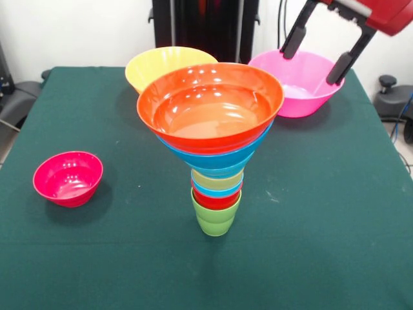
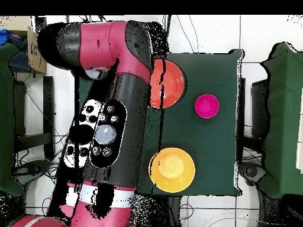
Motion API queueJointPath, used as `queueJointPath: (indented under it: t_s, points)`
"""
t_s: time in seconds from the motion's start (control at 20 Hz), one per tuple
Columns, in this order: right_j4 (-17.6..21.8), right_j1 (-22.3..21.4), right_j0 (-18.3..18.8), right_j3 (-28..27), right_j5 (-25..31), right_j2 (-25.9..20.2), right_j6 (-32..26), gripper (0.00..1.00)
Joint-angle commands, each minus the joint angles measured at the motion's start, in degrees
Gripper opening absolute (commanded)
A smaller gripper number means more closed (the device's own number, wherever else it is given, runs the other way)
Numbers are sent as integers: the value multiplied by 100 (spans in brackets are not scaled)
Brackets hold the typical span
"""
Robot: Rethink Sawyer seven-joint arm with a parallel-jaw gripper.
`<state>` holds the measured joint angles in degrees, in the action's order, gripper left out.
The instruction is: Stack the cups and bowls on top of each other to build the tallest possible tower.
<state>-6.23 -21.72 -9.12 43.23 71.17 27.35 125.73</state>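
The tower (image 1: 216, 187) stands mid-table on a lime green cup (image 1: 215, 218). Red, light blue and yellow cups are above it, then blue bowls (image 1: 219, 158) and the wide red-orange bowl (image 1: 210, 106) on top. The red-orange bowl also shows in the overhead view (image 2: 167, 86). The large pink bowl (image 1: 303, 97) sits at the back right. My gripper (image 1: 310, 66) hangs open and empty high over the table, nearer the front camera than the pink bowl, so in the front view one finger shows over its far rim and one by its right rim. The yellow-orange bowl (image 1: 161, 64) sits behind the tower. The small magenta bowl (image 1: 68, 177) is at the left.
The green table (image 1: 322, 226) has its edges close behind the pink and yellow-orange bowls. In the overhead view the arm (image 2: 112, 118) hides the pink bowl; the yellow-orange bowl (image 2: 171, 169) and the magenta bowl (image 2: 207, 106) show.
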Motion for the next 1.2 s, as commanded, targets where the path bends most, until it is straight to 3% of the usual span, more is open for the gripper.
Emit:
queueJointPath:
  t_s: [0.05,0.2,0.5,1.2]
  points:
    - [74,-52,-44,-101,938,-372,106,100]
    - [53,-78,-49,-45,851,-405,186,100]
    - [87,-390,-236,721,188,-411,463,100]
    - [88,-1591,-1060,3102,-1288,-228,970,100]
